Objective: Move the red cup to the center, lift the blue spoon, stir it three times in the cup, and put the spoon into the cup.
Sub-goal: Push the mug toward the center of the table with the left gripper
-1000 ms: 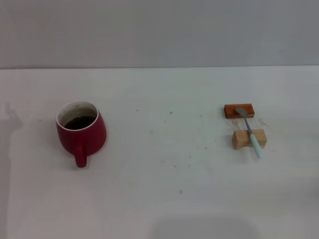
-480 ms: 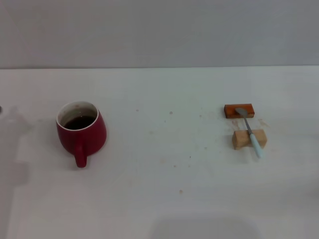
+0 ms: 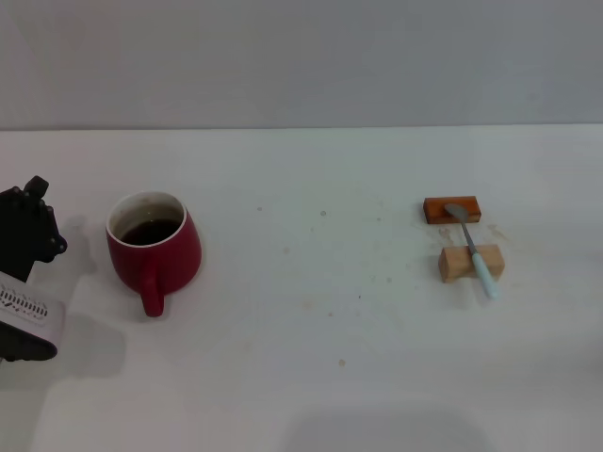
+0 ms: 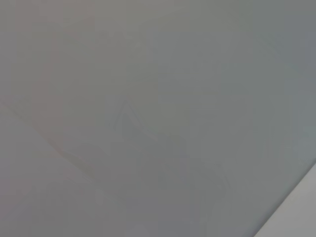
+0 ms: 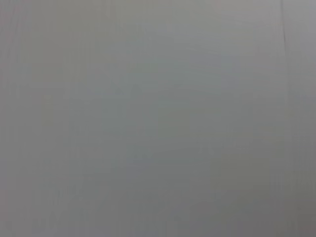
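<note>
The red cup (image 3: 153, 252) stands on the white table (image 3: 311, 358) at the left, with dark liquid inside and its handle toward me. The blue spoon (image 3: 474, 250) lies at the right, its silver bowl on an orange block (image 3: 451, 209) and its pale blue handle across a wooden block (image 3: 469, 263). My left gripper (image 3: 33, 221) is at the left edge of the head view, just left of the cup and apart from it. The right gripper is out of view. Both wrist views show only plain grey.
The two small blocks under the spoon stand at the right. A grey wall (image 3: 301, 56) runs behind the table's far edge. The table shows small specks in the middle.
My left arm has come into the head view from the left edge and now stands beside the cup. The cup and spoon have not moved.
</note>
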